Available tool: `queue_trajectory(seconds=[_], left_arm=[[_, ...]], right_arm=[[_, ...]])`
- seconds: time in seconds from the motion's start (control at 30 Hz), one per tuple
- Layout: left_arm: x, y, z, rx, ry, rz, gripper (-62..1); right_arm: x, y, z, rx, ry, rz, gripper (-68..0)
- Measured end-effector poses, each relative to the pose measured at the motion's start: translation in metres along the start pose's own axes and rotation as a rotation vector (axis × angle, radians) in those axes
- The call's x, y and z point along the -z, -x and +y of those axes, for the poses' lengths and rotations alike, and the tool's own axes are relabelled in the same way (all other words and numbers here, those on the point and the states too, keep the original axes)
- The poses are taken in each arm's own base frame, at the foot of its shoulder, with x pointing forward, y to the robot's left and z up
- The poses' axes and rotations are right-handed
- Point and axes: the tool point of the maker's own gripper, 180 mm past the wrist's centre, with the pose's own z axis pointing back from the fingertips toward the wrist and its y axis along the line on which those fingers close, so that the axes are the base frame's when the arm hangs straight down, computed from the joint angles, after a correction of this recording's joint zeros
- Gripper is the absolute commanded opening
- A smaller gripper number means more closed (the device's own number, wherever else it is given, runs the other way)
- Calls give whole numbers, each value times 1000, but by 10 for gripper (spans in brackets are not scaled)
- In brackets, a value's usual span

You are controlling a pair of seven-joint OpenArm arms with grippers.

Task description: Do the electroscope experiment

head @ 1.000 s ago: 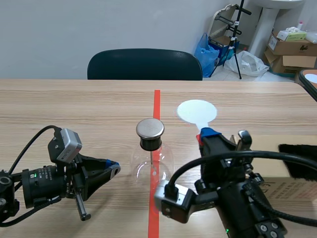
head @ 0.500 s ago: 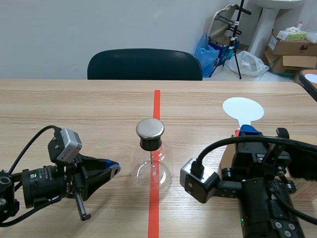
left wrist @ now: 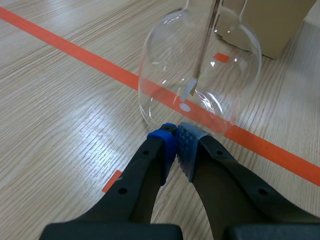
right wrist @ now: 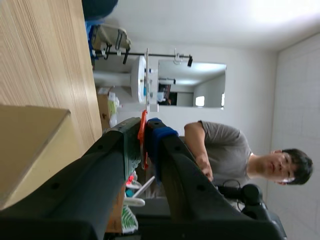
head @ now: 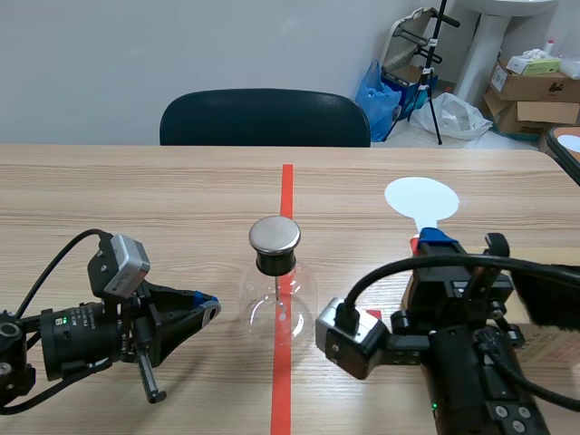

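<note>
The electroscope is a clear glass flask [head: 278, 304] with a round metal cap [head: 275, 235], standing on the red tape line at the table's middle. Just left of it, my left gripper [head: 207, 308] is shut on nothing. In the left wrist view the flask [left wrist: 200, 75] stands right ahead of that gripper [left wrist: 176, 142], with a metal rod [left wrist: 205, 45] hanging inside. My right gripper [head: 433, 240] is shut on the red handle of a paddle with a white disc [head: 420, 198], held roughly level, right of the flask. The right wrist view shows this gripper [right wrist: 144, 132] pinching the handle [right wrist: 143, 135].
A black furry cloth [head: 544, 299] lies on a cardboard box [head: 544, 343] at the right edge. That box [left wrist: 270, 20] stands to the right of the flask. A dark chair [head: 265, 118] stands at the table's far side. A person [right wrist: 225, 150] shows in the right wrist view.
My right arm swung the white disc from near the flask's cap out to the right, then back a little to the left. The left arm and flask stayed still.
</note>
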Motion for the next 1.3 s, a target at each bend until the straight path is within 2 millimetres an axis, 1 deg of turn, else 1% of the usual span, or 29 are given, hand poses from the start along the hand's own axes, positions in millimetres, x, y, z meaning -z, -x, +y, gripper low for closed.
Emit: queue_trajectory(seconds=[0.13,0.47,0.63,0.7,1.1,1.3], left_arm=[[0,0,0,0,0,0,-579],[0,0,0,0,0,0,-579],[0,0,0,0,0,0,-579],[0,0,0,0,0,0,-579],[0,0,0,0,0,0,-579],[0,0,0,0,0,0,-579]], right_arm=[[-1,-15,0,0,0,-86,-665],[-12,-66,0,-1,2,-373,-665],[-19,-82,0,-2,2,-474,-665],[-21,-86,0,-2,0,-501,-665],[-27,-97,0,-3,2,-568,-665],[-27,-97,0,-3,2,-570,-665]])
